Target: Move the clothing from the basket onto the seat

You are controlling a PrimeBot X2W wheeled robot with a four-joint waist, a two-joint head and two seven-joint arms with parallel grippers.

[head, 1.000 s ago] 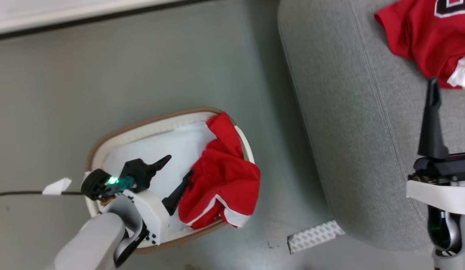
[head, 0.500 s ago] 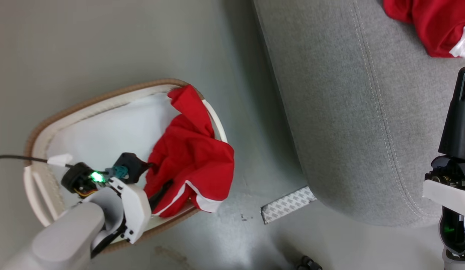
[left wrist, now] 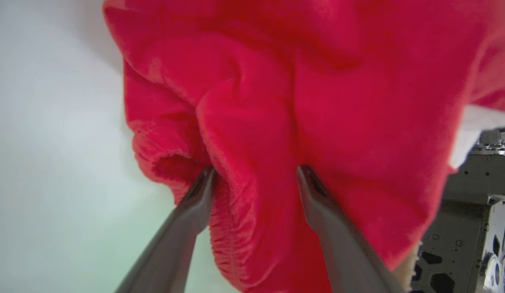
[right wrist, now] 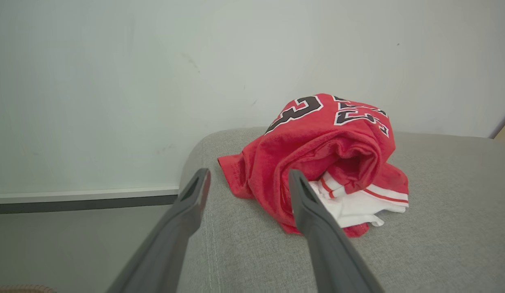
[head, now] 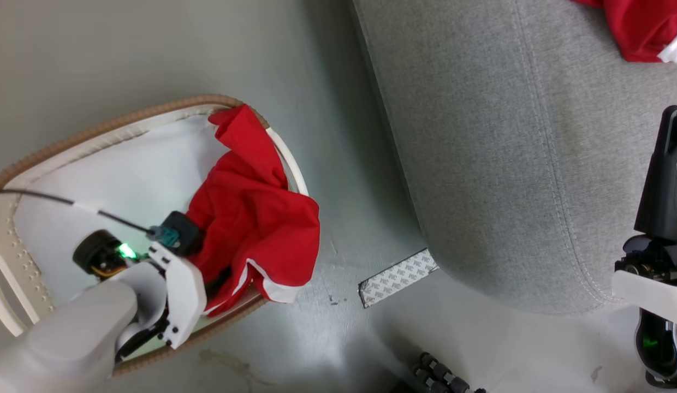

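Red garment point(left wrist: 252, 101) slumped in the basket point(head: 98, 131): my left gripper point(left wrist: 256, 170), short of it a second ago, is now sunk into its folds, fingers spread, nothing pinched; closing likely comes next. Beyond the basket, the jersey point(right wrist: 317, 154) lies on the seat point(head: 508, 164); right gripper point(right wrist: 248, 173) spread, empty.

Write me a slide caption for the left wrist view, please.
Open left hand straddling a fold of the crumpled red garment.
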